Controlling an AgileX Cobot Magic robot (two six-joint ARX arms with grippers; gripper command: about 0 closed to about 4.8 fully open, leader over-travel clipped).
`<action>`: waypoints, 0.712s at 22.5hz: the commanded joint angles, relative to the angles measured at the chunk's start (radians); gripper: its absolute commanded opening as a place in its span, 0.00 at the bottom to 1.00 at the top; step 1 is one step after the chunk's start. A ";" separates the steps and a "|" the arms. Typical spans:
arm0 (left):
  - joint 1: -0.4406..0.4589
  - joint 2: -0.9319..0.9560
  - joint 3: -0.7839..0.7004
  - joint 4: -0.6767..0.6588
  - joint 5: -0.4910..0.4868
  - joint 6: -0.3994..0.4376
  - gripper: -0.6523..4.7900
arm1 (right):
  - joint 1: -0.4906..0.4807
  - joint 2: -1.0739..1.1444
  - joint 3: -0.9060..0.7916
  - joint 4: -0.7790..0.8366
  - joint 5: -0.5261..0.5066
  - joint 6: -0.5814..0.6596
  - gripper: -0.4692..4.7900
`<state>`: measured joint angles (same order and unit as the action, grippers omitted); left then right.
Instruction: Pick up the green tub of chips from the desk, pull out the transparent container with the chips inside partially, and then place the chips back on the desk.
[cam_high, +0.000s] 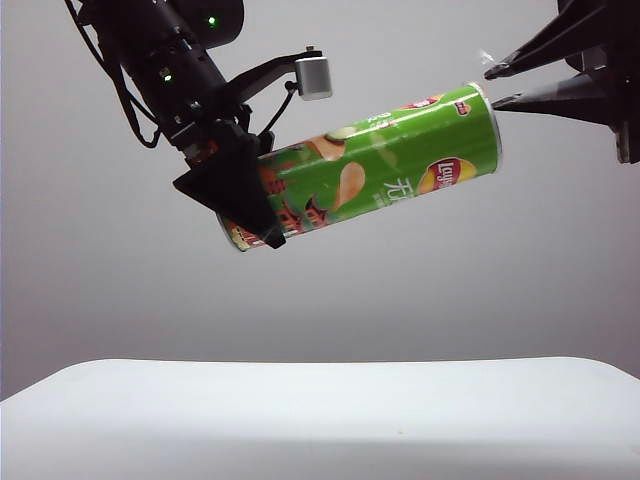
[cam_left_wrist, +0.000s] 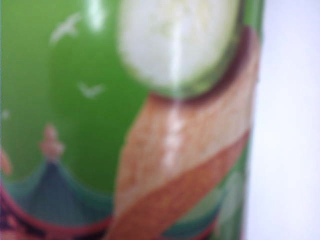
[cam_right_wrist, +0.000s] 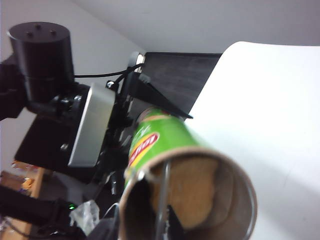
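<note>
Tub (cam_high: 375, 165) is aloft, well above the table (cam_high: 320, 420), long axis tilted, open mouth raised toward the right end effector (cam_high: 492, 87). Left end effector (cam_high: 245, 195) clamps its lower end. Right's tips are poised at the rim; contact unclear. You're at the reach-in: move into the open mouth.

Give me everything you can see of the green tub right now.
The green tub is a long, glossy green Lay's can with chip pictures, red-orange artwork at its lower end and silver rims. It hangs in the air well above the desk, tilted, its right end higher. The left gripper clamps its lower, artwork end. The right gripper is at the raised end, its fingertips by the rim. In the right wrist view that end is open, with a brownish inner wall; what lies inside is unclear.
</note>
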<state>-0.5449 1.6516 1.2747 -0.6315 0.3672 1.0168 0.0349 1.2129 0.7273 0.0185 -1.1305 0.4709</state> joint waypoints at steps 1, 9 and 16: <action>-0.005 -0.007 0.005 0.016 0.020 -0.004 0.55 | 0.010 -0.001 0.006 0.019 0.041 -0.009 0.31; -0.009 -0.009 0.006 0.008 0.019 -0.005 0.55 | 0.002 -0.001 0.005 -0.022 0.054 -0.060 0.31; -0.009 -0.009 0.006 0.026 0.020 -0.004 0.55 | 0.011 -0.001 0.005 -0.026 0.047 -0.060 0.31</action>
<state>-0.5541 1.6516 1.2747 -0.6300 0.3676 1.0161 0.0441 1.2137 0.7273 -0.0139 -1.0744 0.4175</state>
